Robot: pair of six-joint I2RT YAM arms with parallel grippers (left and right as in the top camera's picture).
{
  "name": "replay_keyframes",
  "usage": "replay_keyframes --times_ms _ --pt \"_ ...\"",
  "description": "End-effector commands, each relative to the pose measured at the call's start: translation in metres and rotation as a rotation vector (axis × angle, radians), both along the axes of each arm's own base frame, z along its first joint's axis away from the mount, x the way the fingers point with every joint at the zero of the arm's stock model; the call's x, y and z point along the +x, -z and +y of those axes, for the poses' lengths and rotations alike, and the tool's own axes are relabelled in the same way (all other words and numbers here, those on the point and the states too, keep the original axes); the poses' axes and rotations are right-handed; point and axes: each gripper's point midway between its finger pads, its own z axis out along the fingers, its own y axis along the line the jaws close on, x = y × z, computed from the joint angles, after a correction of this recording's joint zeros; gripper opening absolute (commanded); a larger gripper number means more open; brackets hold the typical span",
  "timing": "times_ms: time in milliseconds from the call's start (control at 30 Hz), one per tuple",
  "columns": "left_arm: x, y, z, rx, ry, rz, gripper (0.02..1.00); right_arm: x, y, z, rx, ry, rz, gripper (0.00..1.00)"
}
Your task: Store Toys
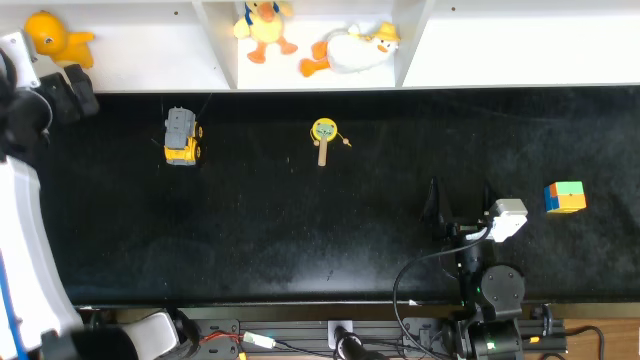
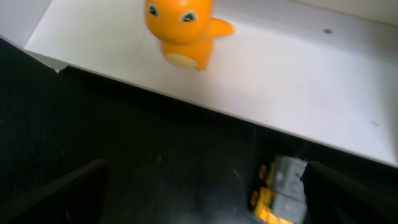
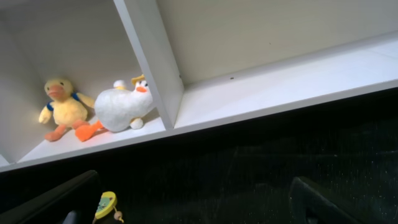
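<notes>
An orange round toy [image 1: 45,35] [image 2: 183,28] sits in the left compartment of the white shelf [image 1: 130,60]. A yellow duck plush [image 1: 265,25] [image 3: 62,109] and a white goose plush [image 1: 355,48] [image 3: 124,106] share the middle compartment. On the black table lie a yellow and grey truck [image 1: 181,136] [image 2: 283,193], a small rattle drum [image 1: 324,138] [image 3: 106,205] and a colour cube [image 1: 565,197]. My left gripper [image 1: 70,95] [image 2: 205,202] hangs open and empty just in front of the orange toy. My right gripper [image 1: 458,205] [image 3: 186,205] is open and empty near the table's front right, left of the cube.
The shelf's right compartment [image 1: 520,40] [image 3: 298,68] holds nothing. A white divider [image 3: 149,62] separates it from the plush toys. Cables and the arm bases [image 1: 490,300] line the table's front edge.
</notes>
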Motion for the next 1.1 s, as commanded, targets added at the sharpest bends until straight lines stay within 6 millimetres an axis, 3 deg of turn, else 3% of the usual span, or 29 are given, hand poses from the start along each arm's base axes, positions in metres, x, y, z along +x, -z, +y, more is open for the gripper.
replay_keyframes --times_ms 33,167,300,467,667,833,1100 --pt "-0.027 -0.020 -0.053 0.046 0.136 -0.047 0.998 0.000 0.003 0.003 -0.007 -0.012 -0.001 0.996" --pt "-0.040 -0.009 -0.089 0.052 0.223 -0.030 0.996 0.000 0.003 0.003 -0.007 -0.012 -0.001 0.996" --pt "-0.049 0.028 -0.108 0.040 0.275 0.065 0.998 0.000 0.003 0.003 -0.007 -0.012 -0.001 0.996" --pt "-0.054 0.087 -0.125 -0.003 0.304 0.167 0.998 0.000 0.003 0.003 -0.007 -0.012 -0.001 0.996" --pt "-0.046 0.135 -0.128 -0.008 0.319 0.197 0.998 0.000 0.003 0.003 -0.007 -0.012 -0.001 0.993" --pt "-0.029 0.178 -0.116 0.030 0.280 0.276 0.998 0.000 0.003 0.003 -0.007 -0.012 -0.001 0.996" --pt "0.002 0.211 -0.114 0.034 0.281 0.263 0.998 0.000 0.003 0.003 -0.007 -0.012 -0.001 0.996"
